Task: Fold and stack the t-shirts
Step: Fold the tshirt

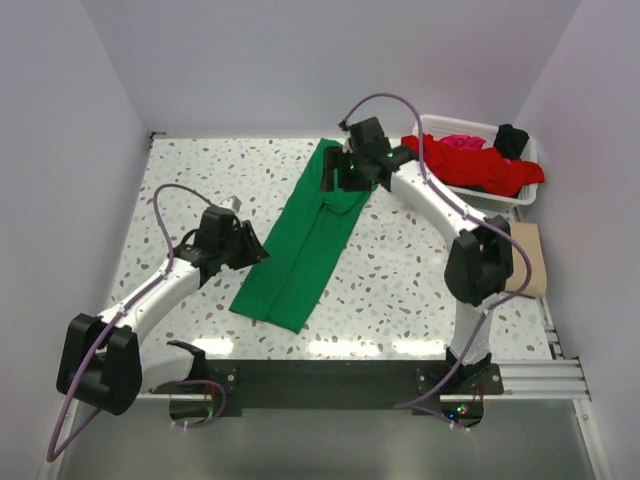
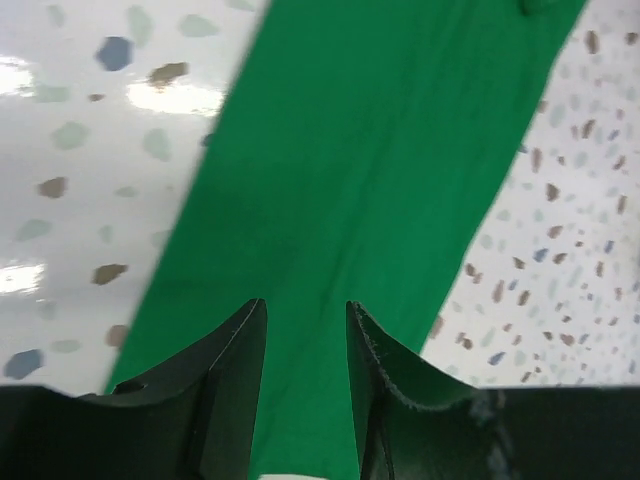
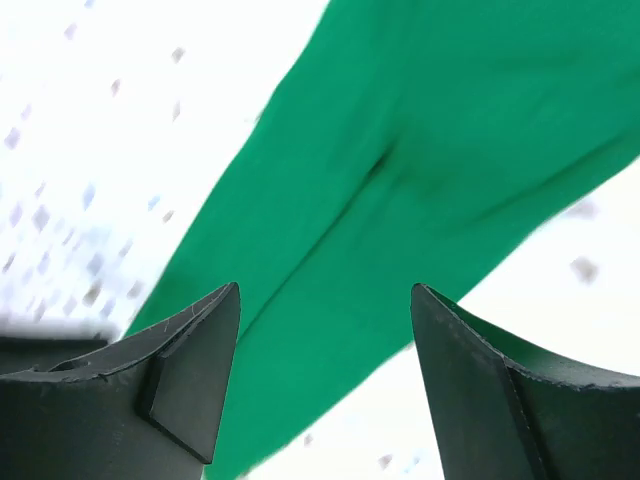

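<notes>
The bright green t-shirt (image 1: 308, 244) lies on the speckled table as a long narrow folded strip, running from the far middle to the near left. My left gripper (image 1: 256, 247) is open and empty at the strip's left edge, near its middle; the left wrist view shows green cloth (image 2: 380, 170) under and between its fingers. My right gripper (image 1: 338, 176) is open and empty above the strip's far end; the right wrist view shows the cloth (image 3: 420, 170) below. Red (image 1: 480, 165), magenta (image 1: 463, 141) and black (image 1: 511, 139) shirts lie in the white basket. A tan shirt (image 1: 527, 259) lies at the right edge.
The white lattice basket (image 1: 520, 196) stands at the far right corner of the table. White walls close in the table at the left, back and right. The arm bases sit on a black rail (image 1: 330, 382) at the near edge.
</notes>
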